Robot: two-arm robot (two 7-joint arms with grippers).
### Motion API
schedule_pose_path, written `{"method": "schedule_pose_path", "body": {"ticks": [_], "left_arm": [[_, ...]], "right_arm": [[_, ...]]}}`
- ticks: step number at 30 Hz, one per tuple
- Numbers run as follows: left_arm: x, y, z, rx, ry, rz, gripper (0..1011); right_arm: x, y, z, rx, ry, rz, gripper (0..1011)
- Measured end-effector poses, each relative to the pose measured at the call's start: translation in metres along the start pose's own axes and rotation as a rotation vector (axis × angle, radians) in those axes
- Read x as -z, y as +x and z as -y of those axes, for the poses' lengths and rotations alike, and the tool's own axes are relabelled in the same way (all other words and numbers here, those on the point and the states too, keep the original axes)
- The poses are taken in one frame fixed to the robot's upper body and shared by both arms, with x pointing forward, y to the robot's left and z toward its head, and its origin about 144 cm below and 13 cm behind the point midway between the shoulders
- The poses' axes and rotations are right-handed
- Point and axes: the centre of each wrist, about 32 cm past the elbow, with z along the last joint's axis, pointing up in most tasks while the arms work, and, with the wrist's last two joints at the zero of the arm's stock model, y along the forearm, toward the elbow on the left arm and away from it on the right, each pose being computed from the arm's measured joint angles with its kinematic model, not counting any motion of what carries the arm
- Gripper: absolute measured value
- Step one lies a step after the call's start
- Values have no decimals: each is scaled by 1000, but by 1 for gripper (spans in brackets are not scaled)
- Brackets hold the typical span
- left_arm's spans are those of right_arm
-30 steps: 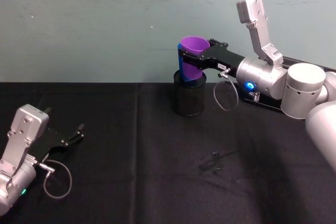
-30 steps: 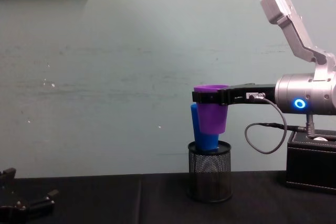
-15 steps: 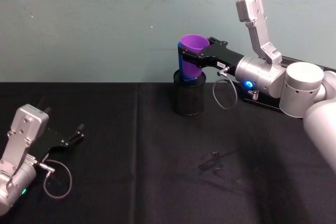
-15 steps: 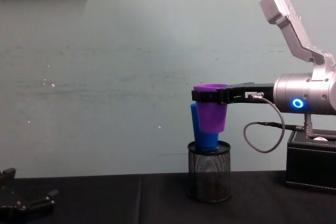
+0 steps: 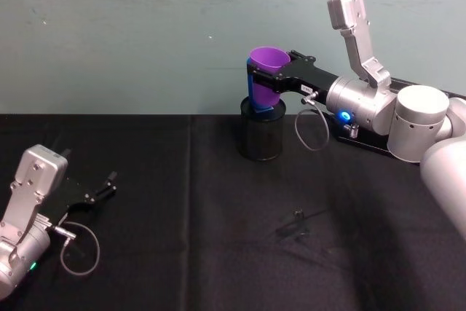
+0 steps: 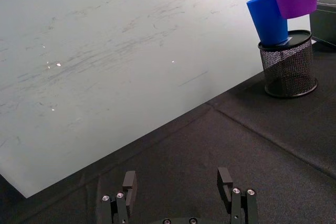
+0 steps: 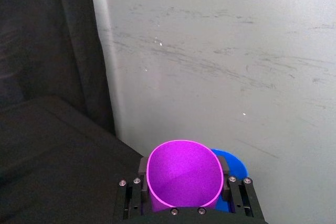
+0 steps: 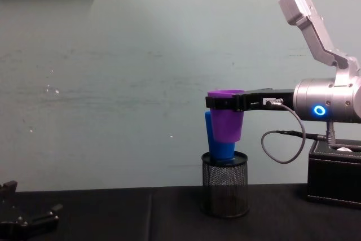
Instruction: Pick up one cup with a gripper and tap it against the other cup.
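At twelve o'clock on the black worktop, near its far edge and a pale green wall, a black mesh pen holder is seen standing upright. A blue cup is set on top of the holder, mouth up and a little tilted, with its whole body rising above the mesh rim.

A purple cup is held in the air just above the holder, mouth up, close against the blue cup on its three o'clock side. Whether the two cups touch cannot be told. The purple cup is clamped just under its rim by the right pincer, one flat black finger on each side. The silver right arm, marked by a glowing blue ring, is stretched in level from three o'clock. A black box is placed on the worktop beneath that arm.

The left pincer is parked low over the worktop at eight o'clock, well apart from the cups, its fingers spread wide with nothing between them.
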Motion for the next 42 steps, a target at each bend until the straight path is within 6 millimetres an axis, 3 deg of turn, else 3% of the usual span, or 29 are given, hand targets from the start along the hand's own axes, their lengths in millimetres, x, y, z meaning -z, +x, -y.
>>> {"method": "schedule_pose_path", "body": {"ticks": [42], "left_arm": [[0, 0, 0, 0, 0, 0, 1004]], "right_arm": [[0, 0, 0, 1, -1, 1, 741]]}}
